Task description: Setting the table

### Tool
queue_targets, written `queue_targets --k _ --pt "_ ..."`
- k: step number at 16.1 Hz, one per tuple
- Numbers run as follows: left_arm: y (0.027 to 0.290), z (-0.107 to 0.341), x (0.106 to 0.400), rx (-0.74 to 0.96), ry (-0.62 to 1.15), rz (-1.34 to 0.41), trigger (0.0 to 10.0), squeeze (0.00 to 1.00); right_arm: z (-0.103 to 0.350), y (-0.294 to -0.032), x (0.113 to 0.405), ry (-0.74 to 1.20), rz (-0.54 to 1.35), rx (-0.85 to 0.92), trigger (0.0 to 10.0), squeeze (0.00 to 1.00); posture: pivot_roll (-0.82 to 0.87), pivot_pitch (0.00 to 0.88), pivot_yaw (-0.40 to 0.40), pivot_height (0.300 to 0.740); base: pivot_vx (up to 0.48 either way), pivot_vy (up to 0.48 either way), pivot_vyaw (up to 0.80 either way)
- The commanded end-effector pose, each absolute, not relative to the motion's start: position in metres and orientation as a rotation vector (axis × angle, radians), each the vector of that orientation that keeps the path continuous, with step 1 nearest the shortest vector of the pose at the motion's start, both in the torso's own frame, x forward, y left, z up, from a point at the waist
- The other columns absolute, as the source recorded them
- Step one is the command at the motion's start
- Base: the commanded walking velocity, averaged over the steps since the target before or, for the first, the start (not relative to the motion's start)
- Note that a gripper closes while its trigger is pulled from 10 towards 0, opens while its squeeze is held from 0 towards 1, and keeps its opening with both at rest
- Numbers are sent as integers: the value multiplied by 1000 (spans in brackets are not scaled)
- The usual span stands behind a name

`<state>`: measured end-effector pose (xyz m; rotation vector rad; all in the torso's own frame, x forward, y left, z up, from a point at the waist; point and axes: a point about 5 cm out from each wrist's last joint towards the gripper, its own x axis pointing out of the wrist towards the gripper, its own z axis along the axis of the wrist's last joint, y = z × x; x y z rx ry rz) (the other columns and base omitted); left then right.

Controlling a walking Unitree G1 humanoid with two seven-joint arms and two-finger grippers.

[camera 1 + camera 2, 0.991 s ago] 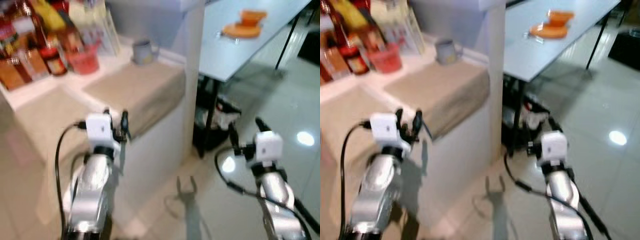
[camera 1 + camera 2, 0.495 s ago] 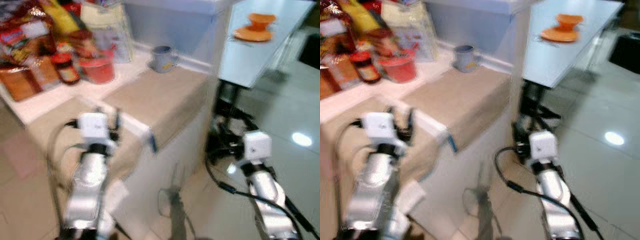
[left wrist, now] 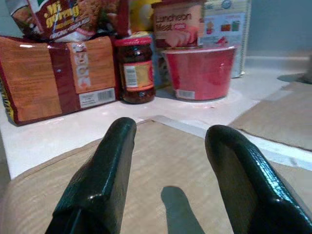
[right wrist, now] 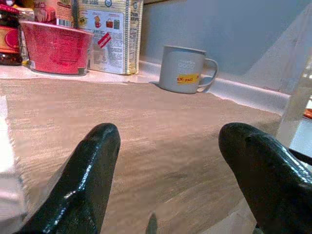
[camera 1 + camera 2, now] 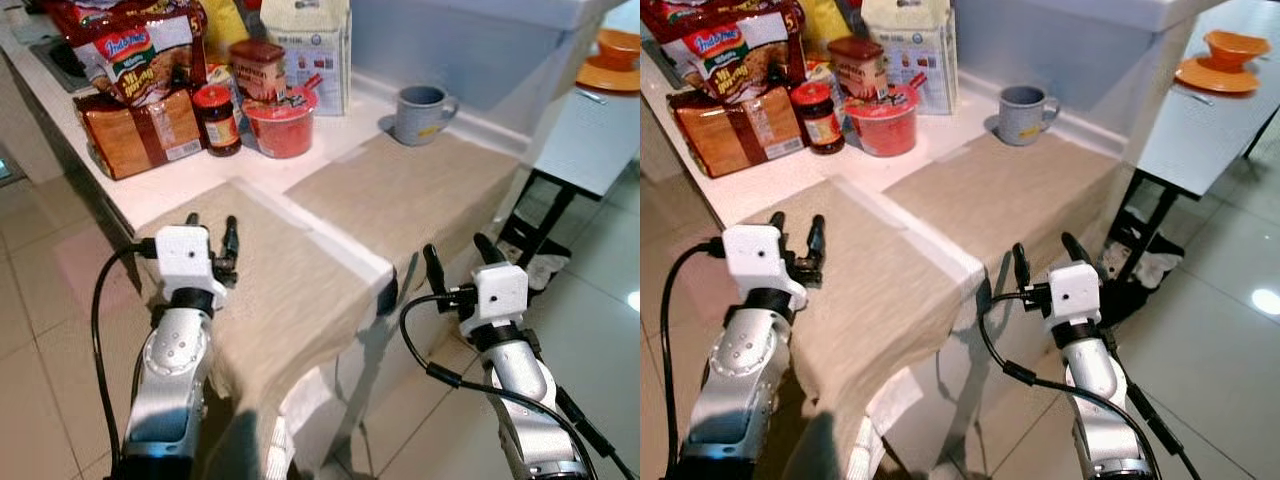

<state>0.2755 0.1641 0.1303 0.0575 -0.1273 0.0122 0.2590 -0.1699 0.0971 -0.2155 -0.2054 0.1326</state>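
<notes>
- On the white counter [image 5: 150, 190] in the head views, two beige placemats [image 5: 300, 270] lie side by side with a white strip showing between them. The near one droops over the counter's front edge.
- Same views: left gripper [image 5: 211, 225] hovers over the near mat's left end, fingers spread, holding nothing. Right gripper [image 5: 459, 262] sits off the counter's front edge, also spread and empty.
- Further back: grey mug [image 5: 420, 113], red bowl [image 5: 279, 125], dark jar [image 5: 219, 119], bread loaf [image 5: 135, 140], noodle packs [image 5: 130, 50]. Orange dishes [image 5: 1218, 60] sit on a separate table [image 5: 1185, 130] to the right.
- Left wrist view: parted black fingers [image 3: 105, 175] above the mat, pointing at the jar and bowl.
- Right wrist view: wide-apart fingers [image 4: 85, 180] low over the far mat, mug ahead.
</notes>
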Motion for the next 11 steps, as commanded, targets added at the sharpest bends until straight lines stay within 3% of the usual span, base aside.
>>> queue_targets --k 1,11 --pt "163 131 276 56 -123 6 10000 0 97 -174 259 -195 122 -229 10000 0 -129 0 80 740 0 0 0" --pt "163 129 271 54 -100 -12 10000 0 91 -174 259 -169 131 -229 10000 0 -108 0 69 740 0 0 0"
